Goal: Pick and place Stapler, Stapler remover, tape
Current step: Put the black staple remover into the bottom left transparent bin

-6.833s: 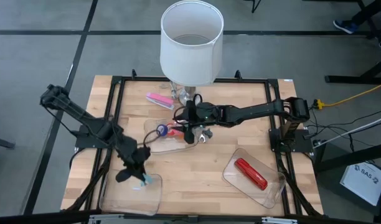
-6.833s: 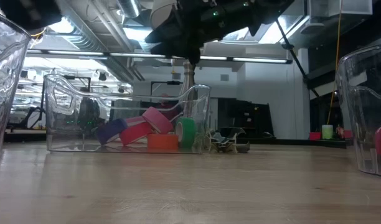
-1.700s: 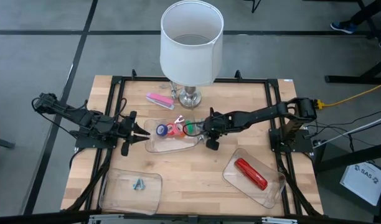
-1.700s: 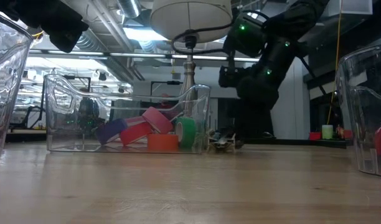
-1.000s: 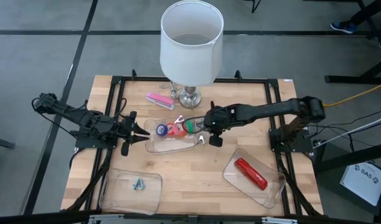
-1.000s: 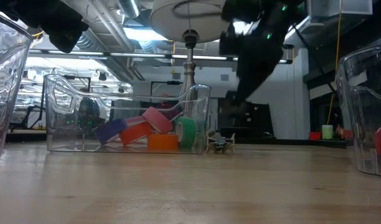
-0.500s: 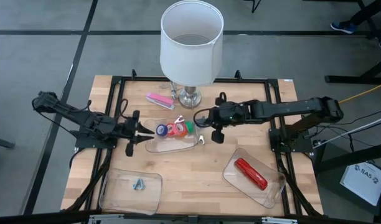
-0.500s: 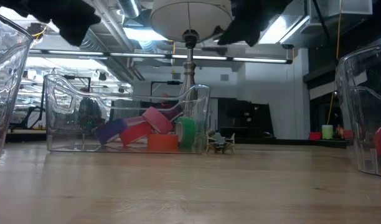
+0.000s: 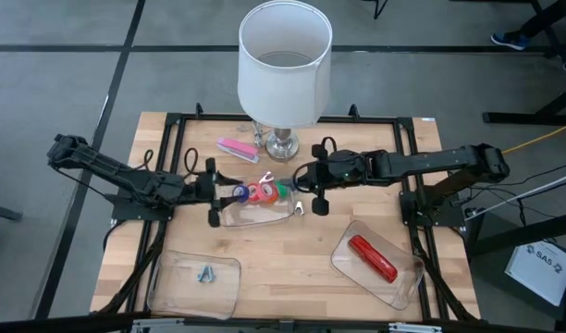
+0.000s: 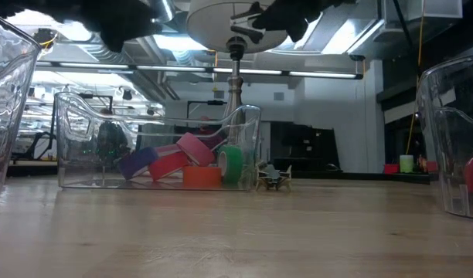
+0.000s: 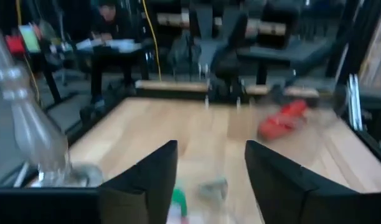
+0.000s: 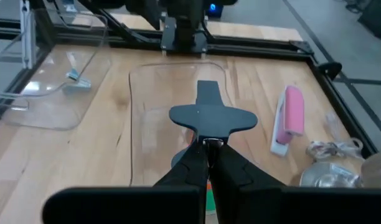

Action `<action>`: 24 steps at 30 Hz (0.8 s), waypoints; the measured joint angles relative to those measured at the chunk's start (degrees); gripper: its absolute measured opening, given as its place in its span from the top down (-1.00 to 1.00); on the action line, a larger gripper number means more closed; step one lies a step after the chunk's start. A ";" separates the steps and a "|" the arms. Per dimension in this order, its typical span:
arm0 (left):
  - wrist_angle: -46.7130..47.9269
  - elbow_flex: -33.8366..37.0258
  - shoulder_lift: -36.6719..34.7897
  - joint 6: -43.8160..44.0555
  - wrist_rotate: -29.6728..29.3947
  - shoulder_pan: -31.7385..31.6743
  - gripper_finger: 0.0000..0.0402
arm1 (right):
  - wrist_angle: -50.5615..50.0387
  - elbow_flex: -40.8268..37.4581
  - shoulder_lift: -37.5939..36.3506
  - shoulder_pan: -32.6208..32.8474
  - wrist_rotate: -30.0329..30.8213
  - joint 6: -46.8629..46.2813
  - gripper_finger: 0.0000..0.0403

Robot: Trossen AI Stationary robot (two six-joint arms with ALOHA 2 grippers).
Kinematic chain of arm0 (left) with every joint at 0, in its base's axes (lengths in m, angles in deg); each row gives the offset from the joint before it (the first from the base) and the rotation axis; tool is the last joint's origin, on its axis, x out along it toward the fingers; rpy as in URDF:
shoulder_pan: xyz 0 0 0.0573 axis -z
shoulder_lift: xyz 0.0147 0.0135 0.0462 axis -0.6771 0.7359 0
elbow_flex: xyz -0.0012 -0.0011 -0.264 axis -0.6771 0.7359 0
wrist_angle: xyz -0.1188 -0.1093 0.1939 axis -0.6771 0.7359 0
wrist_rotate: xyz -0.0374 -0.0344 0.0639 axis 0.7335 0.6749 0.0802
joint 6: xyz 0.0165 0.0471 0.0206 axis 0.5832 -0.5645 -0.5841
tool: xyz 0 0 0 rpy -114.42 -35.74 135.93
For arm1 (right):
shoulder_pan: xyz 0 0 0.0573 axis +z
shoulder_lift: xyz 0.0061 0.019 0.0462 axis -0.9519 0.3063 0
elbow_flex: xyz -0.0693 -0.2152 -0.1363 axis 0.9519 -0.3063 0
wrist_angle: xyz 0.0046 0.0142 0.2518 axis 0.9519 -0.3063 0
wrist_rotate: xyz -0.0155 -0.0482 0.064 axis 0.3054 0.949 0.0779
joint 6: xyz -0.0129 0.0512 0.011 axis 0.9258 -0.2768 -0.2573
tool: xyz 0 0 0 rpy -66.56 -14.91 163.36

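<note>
**— Looking at the left gripper (image 9: pixel 218 192): how wide is it, and is it carrying anything?**

— You can see its fingers standing well apart in the left wrist view (image 11: pixel 209 168), with nothing between them. From above, it hangs at the end of the tape tray (image 9: pixel 276 218) that lies farther from the lamp (image 9: pixel 285 65), toward the left arm's side.

**— And the right gripper (image 9: pixel 313 190)?**

— Its fingers are closed on a dark grey T-shaped thing in the right wrist view (image 12: pixel 208 144). It sits raised just beside the lamp's base, over the tray's other end.

**— Where are your task things?**

— The tape (image 9: pixel 258 192) lies in that tray, just on the table-front side of the lamp. The remover (image 9: pixel 300 208) rests on bare wood just outside the tray, below the right gripper and apart from it. The red stapler (image 9: pixel 373 258) lies in its own tray, well away from the lamp toward the right front corner. The pink stapler (image 9: pixel 237 147) lies beside the lamp's base, on the left arm's side.

**— What does the low view add?**

— It shows you the remover (image 10: pixel 273 178) standing clear of the tray wall, and the rolls (image 10: pixel 186 164) leaning on one another. It shows both grippers' fingers at its top edge.

**— Room to move?**

— You have open wood in front of the tape tray, farther from the lamp. Black rails (image 9: pixel 172 166) run along the table's sides.
</note>
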 joint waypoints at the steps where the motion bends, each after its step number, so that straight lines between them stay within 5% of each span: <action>1: -2.80 0.00 1.13 -0.84 0.41 -0.66 0.03 | 0.33 0.00 0.00 -0.02 -0.02 0.16 0.97; 9: -17.57 -0.65 11.63 -3.99 1.74 -5.68 -0.09 | 1.69 0.00 0.00 0.37 -0.04 2.94 0.97; 24: -17.79 -12.81 25.93 -6.84 7.48 -10.89 -0.03 | 1.73 0.00 0.00 0.35 -0.02 3.33 0.97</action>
